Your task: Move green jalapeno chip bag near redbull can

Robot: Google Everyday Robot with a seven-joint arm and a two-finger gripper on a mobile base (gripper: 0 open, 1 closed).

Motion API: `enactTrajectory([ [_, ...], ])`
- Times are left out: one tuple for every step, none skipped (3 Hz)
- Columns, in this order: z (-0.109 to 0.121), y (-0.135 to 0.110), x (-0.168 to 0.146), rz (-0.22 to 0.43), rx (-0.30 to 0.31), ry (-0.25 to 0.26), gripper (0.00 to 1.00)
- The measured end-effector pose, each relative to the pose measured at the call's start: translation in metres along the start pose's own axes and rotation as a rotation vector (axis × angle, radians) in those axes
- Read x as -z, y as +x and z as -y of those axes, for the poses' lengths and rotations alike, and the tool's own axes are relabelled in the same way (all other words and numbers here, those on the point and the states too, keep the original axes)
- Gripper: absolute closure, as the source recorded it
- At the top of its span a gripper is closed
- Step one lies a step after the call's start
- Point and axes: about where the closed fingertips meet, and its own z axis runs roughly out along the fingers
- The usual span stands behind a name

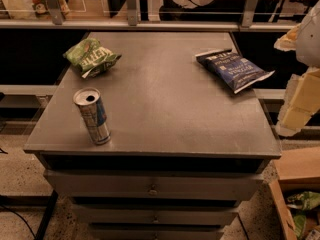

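The green jalapeno chip bag [91, 57] lies crumpled at the table's far left corner. The redbull can [93, 115] stands upright near the front left edge, silver top with its opening showing, well in front of the bag. My gripper [299, 101], white and pale yellow, hangs at the right edge of the view, beyond the table's right side, far from both the bag and the can. It holds nothing that I can see.
A dark blue chip bag [234, 69] lies at the far right of the grey table [165, 109], which has drawers below. A railing and shelves [150, 19] run behind. A wooden box [295, 194] with bags sits on the floor at right.
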Motion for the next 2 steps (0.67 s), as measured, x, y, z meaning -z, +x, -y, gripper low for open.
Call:
enactTrajectory([
  [0.0, 0.0, 0.0, 0.0, 0.0, 0.0, 0.0],
  [0.011, -0.01, 0.002, 0.023, 0.036, 0.029, 0.0],
])
